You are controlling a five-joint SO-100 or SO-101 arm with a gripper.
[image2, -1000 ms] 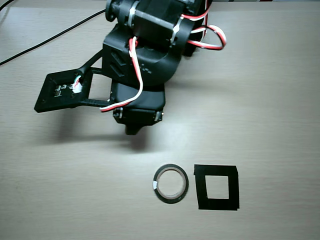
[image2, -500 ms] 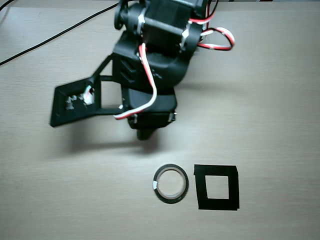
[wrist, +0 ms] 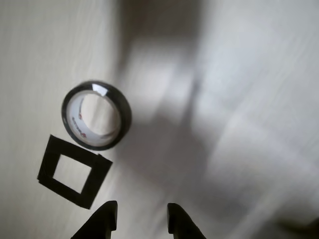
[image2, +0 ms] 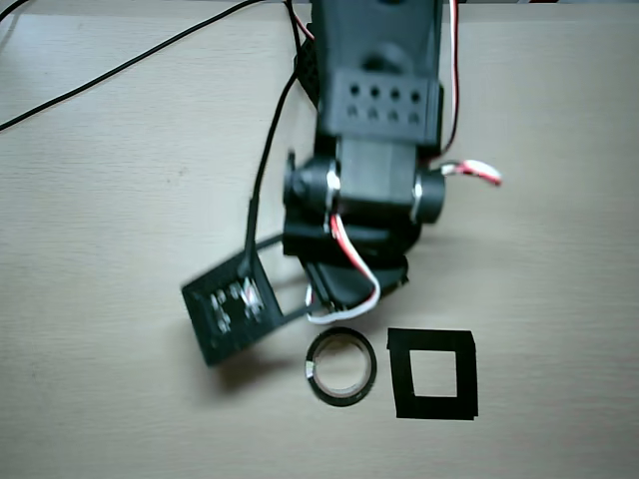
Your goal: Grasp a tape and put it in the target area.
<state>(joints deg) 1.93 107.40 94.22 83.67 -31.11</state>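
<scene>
1. One small black-rimmed ring of tape with a pale inner core (image2: 340,367) lies flat on the pale wood-grain counter (image2: 559,200), its round hole facing straight up, so it has no long axis. It has not moved since the earlier frames.
2. Just right of it in the overhead view, apart from it, sits the square black-tape target outline (image2: 432,373), also unmoved.
3. Meanwhile the black arm (image2: 374,130) has swung down and right; its lower end now overhangs the ring's upper edge.
4. From the wrist view, the hand (wrist: 138,218) is open, empty, short of the ring (wrist: 96,115).
</scene>
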